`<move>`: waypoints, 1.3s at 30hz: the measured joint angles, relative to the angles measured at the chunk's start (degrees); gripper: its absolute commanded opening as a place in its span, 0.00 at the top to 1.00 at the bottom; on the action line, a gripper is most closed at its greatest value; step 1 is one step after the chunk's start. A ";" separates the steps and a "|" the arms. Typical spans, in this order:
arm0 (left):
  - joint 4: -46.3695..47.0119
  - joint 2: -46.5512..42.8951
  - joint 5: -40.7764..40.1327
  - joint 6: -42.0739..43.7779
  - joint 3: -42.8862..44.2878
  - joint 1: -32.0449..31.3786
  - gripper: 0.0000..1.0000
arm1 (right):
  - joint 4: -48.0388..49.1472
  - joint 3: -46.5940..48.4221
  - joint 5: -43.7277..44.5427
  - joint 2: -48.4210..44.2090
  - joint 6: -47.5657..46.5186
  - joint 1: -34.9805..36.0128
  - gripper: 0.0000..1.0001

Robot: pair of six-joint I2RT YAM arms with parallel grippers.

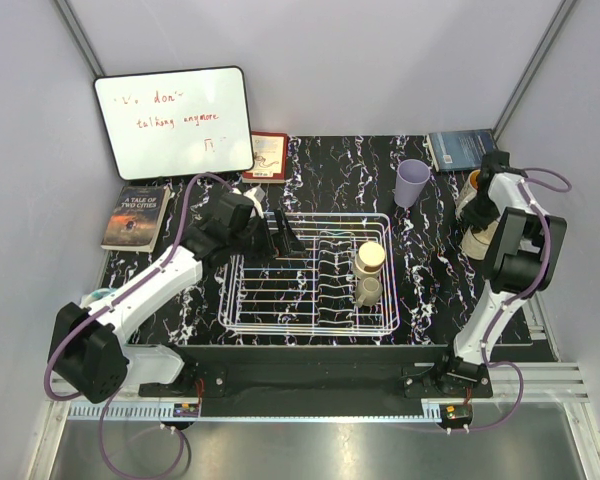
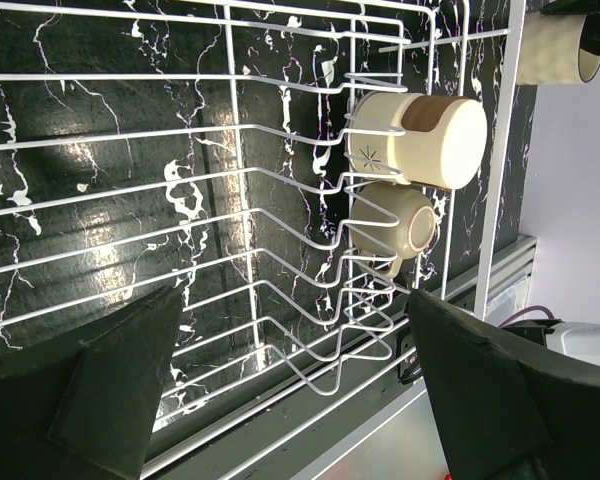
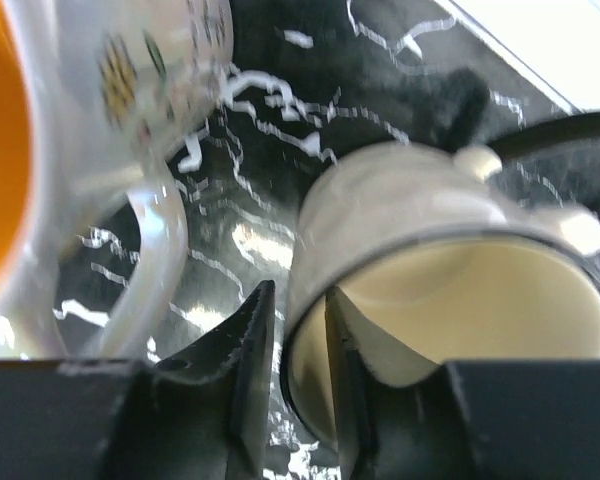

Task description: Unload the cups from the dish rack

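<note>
Right tool astride cream cup rim, on counter, 3 o'clock of rack; clamped or freed, cannot tell. Left tool wide apart over rack. Likely set-down step; next calls for clean lift-off, then racked cups.

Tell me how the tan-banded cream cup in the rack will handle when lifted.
The banded cup stands upside down among the dish rack prongs, so it may snag unless lifted clear. Its smooth round wall looks stiff, probably slippery, and apt to roll if laid down.
</note>
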 measured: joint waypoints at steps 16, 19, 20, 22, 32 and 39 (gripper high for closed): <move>-1.18 -1.16 -1.53 0.63 -1.09 0.00 0.01 | -0.57 -4.85 -4.57 -22.93 2.49 4.44 0.09; -1.44 -0.94 -1.73 1.49 -1.05 -0.11 0.01 | -0.24 -6.78 -5.18 -27.45 2.93 8.90 0.03; -1.79 -0.61 -2.01 1.92 -0.76 -0.28 0.01 | -0.24 -7.91 -5.84 -29.44 3.08 10.84 0.01; -2.64 0.42 -3.10 3.02 0.46 -1.14 0.01 | -0.02 -10.71 -7.43 -33.68 3.17 14.71 0.00; -5.44 8.55 -13.88 9.60 15.52 -16.02 0.01 | 0.28 -20.55 -19.02 -58.36 0.00 22.32 0.00; -9.33 22.08 -18.95 13.92 28.57 -21.42 0.01 | 0.57 -23.26 -23.30 -68.19 -0.42 23.61 0.00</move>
